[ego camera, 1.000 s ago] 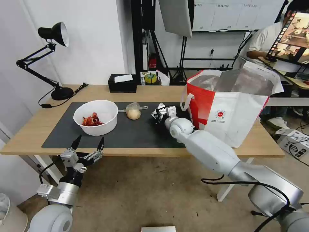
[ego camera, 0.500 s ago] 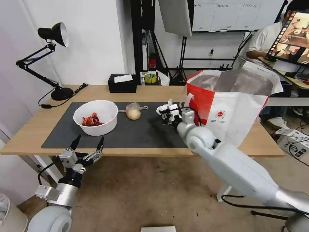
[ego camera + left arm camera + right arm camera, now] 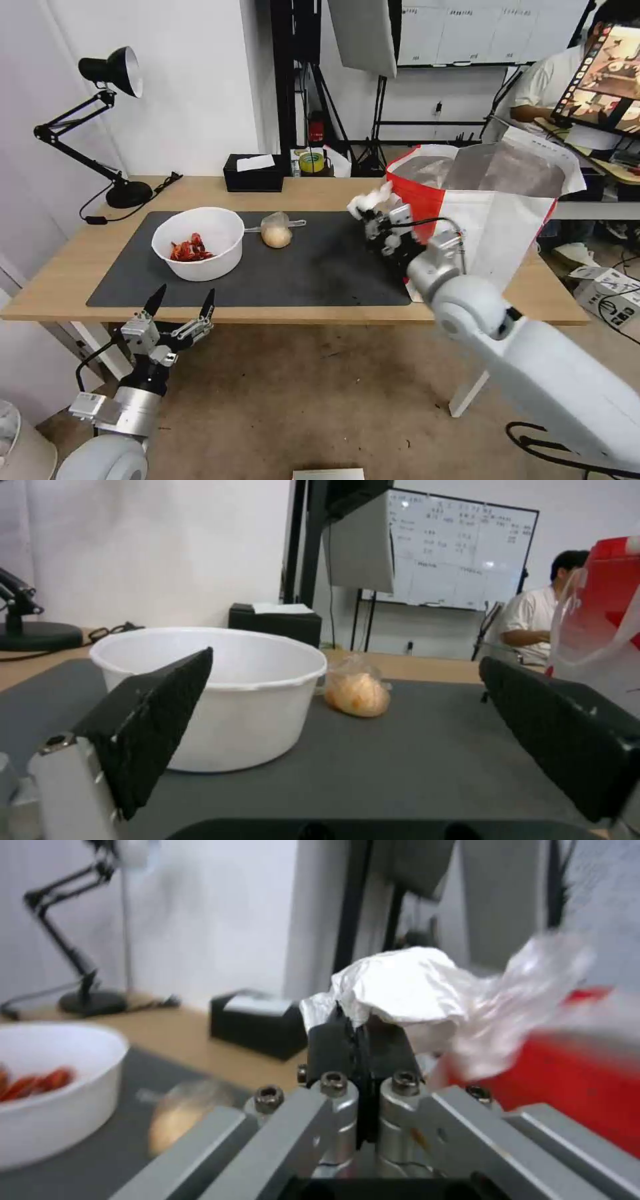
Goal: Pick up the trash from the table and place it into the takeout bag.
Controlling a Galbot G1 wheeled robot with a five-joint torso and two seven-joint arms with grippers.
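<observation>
My right gripper [image 3: 371,215] is shut on a crumpled white tissue [image 3: 371,198], lifted above the dark mat beside the near rim of the white-and-red takeout bag [image 3: 507,220]. The right wrist view shows the tissue [image 3: 400,990] pinched between the black fingertips [image 3: 327,1040]. On the mat rest a white bowl [image 3: 199,241] with red shells and a clear bag with a yellowish lump [image 3: 276,231]. Before the table's front edge, above table height, my left gripper [image 3: 179,312] is held open; from its wrist I see the bowl [image 3: 213,690] and the lump bag [image 3: 357,692].
A black desk lamp [image 3: 110,120] stands at the table's [image 3: 80,267] back left corner. At the back edge are a black tissue box [image 3: 253,172] and a yellow tape roll [image 3: 311,161]. A person sits at a screen behind the bag.
My right gripper has lifted the tissue off the mat and carried it up and to the right, toward the bag's rim. The left arm has shifted slightly.
</observation>
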